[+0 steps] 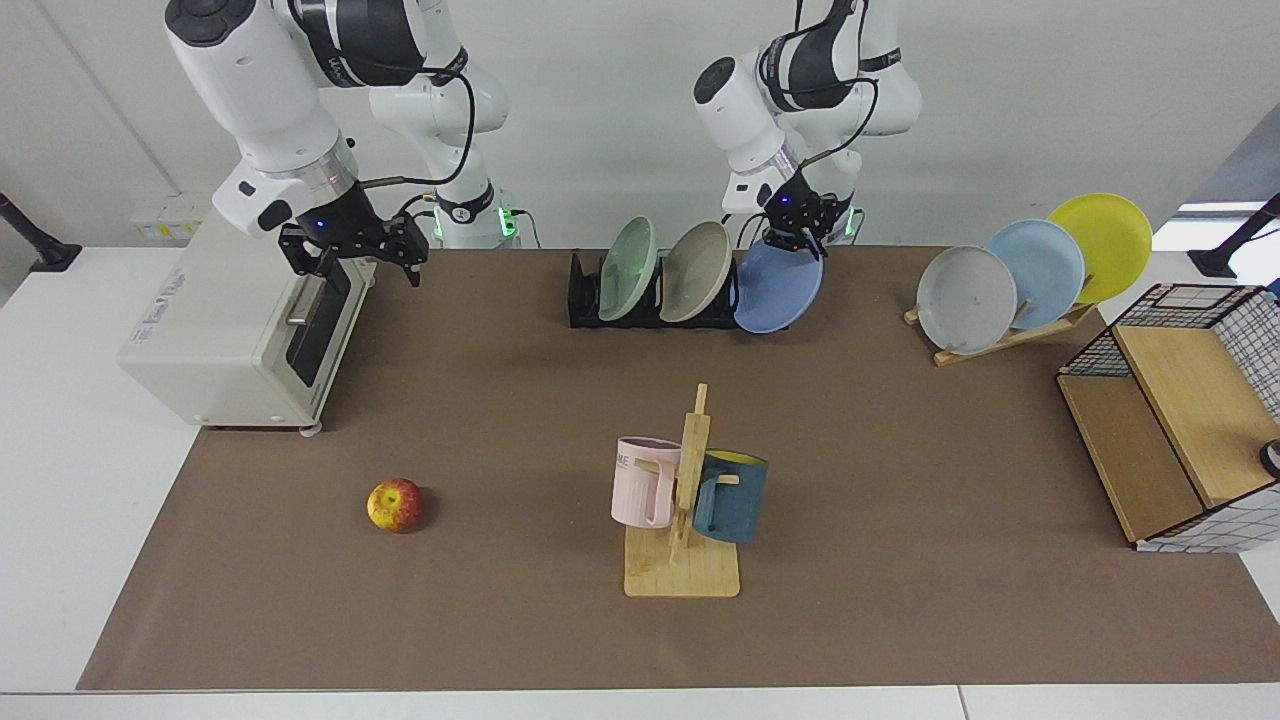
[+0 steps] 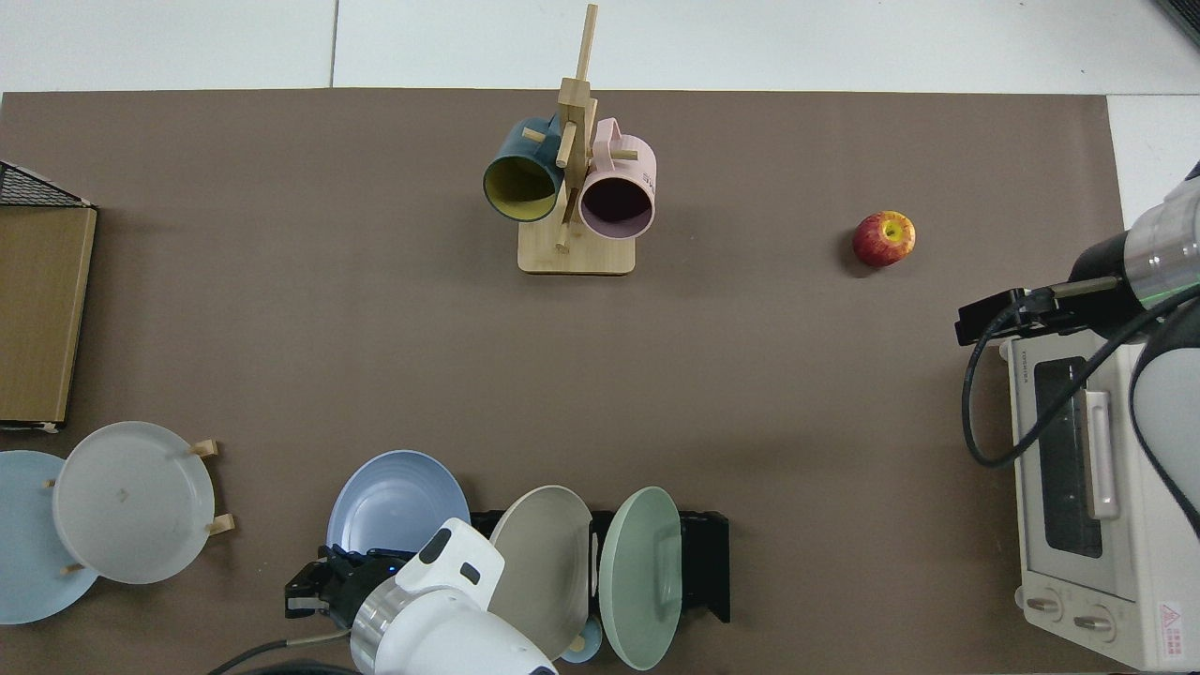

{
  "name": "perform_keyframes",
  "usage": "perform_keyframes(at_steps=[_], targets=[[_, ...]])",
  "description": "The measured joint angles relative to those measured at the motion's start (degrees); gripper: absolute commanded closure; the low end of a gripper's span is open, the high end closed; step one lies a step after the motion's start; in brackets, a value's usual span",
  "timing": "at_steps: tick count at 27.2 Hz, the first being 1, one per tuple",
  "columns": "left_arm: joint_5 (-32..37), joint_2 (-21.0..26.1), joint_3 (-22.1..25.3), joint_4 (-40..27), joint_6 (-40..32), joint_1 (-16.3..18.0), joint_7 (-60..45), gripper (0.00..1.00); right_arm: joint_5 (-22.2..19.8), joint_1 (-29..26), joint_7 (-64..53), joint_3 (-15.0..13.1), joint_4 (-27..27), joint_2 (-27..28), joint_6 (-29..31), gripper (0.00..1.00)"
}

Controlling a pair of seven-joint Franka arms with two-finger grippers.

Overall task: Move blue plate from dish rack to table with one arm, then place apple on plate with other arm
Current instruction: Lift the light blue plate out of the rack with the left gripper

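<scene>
The blue plate (image 1: 778,290) hangs tilted just off the right end of the black dish rack (image 1: 583,300), its lower edge close above the brown mat of the table (image 1: 900,480). My left gripper (image 1: 797,238) is shut on its top rim. In the top view the blue plate (image 2: 396,502) sits beside the dish rack (image 2: 710,562), with the left gripper (image 2: 339,579) at its edge. The apple (image 1: 395,505), red with yellow patches, rests on the mat, seen from above as the apple (image 2: 883,239). My right gripper (image 1: 352,258) waits open above the toaster oven's front, far from the apple.
A green plate (image 1: 628,268) and a beige plate (image 1: 697,270) stand in the rack. A mug tree (image 1: 685,500) with a pink and a dark blue mug stands mid-mat. A toaster oven (image 1: 230,330), a wooden plate stand (image 1: 1005,335) and a wire basket (image 1: 1180,420) line the sides.
</scene>
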Motion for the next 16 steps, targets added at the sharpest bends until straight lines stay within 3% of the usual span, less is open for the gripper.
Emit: perform_keyframes(at_steps=[7,12,16], targets=[[2.61,-0.03,-4.23,3.96,-7.57,-0.09,2.03,1.00,0.00,-0.22,0.00,-0.38,0.00,0.00,0.00,0.00],[2.94,-0.06,-3.99,5.85,-8.33,0.21,2.20,1.00,0.00,-0.21,0.00,-0.40,0.00,0.00,0.00,0.00],[3.54,-0.01,-2.88,8.93,-8.20,3.52,3.05,1.00,0.00,-0.24,0.00,-0.51,0.00,0.00,-0.31,0.00]])
